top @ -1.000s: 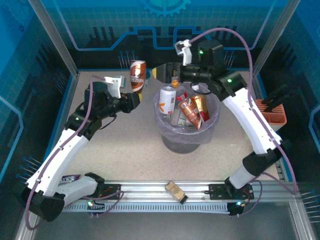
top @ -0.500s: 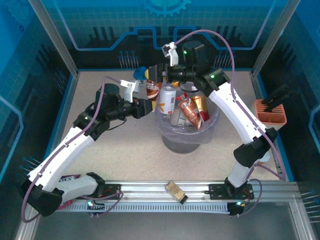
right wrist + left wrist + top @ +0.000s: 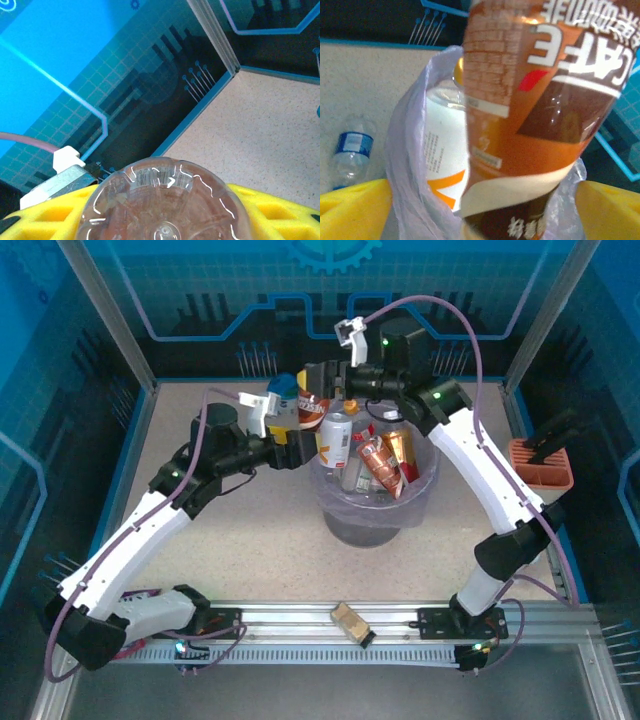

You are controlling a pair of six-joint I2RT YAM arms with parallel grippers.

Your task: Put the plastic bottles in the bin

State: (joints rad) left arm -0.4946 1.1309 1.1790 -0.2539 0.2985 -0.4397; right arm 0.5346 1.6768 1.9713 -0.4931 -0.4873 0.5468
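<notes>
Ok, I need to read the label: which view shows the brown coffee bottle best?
Left wrist: the brown coffee bottle is large there, lettering legible. Top external shows it small, label unreadable. Right wrist gives a see-through bottle base, probably its, no label.

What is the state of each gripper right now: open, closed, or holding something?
Left gripper: open, around the brown bottle but not gripping it.
Right gripper: closed on the brown bottle's clear base.

**Robotics lab cell**

A speckled tabletop (image 3: 250, 530) is enclosed by aluminium posts (image 3: 110, 315) and blue panels (image 3: 200, 280) printed with circuit lines and a gear (image 3: 330, 252). Robot arms (image 3: 130, 540) are bolted to a rail (image 3: 300, 625) at its near edge.
</notes>
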